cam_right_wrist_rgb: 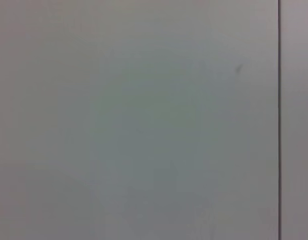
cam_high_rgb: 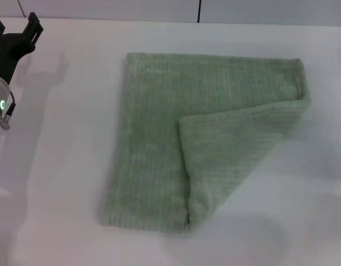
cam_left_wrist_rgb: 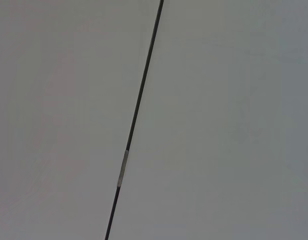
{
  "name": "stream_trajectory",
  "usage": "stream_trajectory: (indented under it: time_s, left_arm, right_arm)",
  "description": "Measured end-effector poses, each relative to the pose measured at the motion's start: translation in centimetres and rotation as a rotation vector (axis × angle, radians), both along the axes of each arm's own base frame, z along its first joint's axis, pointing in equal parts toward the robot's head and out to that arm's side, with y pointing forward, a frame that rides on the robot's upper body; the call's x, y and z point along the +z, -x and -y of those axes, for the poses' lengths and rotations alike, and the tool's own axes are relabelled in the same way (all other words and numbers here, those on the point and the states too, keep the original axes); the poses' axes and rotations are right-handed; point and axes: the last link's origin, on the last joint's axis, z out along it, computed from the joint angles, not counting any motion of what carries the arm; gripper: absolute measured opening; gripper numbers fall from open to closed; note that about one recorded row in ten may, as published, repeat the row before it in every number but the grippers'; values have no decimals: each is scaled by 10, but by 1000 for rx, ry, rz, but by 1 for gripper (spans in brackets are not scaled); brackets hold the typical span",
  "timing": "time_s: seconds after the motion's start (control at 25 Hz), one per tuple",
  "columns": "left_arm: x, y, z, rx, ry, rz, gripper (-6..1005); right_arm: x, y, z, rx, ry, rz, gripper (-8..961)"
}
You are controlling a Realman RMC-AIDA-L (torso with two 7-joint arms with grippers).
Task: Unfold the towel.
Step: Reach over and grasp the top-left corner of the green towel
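Observation:
The pale sage-green towel (cam_high_rgb: 176,144) lies flat on the white table (cam_high_rgb: 59,166) in the head view. Its near right corner is folded over toward the middle as a triangular flap (cam_high_rgb: 237,149), with the flap's tip near the centre. My left gripper (cam_high_rgb: 15,27) is raised at the far left edge of the table, well away from the towel and holding nothing. My right gripper is out of view. Both wrist views show only plain pale surface with a thin dark seam (cam_left_wrist_rgb: 136,115).
A dark vertical seam (cam_high_rgb: 199,11) runs in the wall behind the table. White table surface surrounds the towel on all sides.

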Motion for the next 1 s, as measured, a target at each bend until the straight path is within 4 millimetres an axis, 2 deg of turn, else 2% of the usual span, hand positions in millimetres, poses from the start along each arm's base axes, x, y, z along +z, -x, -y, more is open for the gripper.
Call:
stream_trajectory:
  time_s: [0.6,0.8,1.0]
  left_arm:
    - [-1,0,0,1,4,4,813]
    - [-16,-13,0,-68,100,16,804]
    - [-20,-20,-4,-94,161,51,795]
  right_arm:
    - [0,2,-2,6,1,0,715]
    - [0,2,-2,6,2,0,714]
    - [-1,1,-1,2,3,0,714]
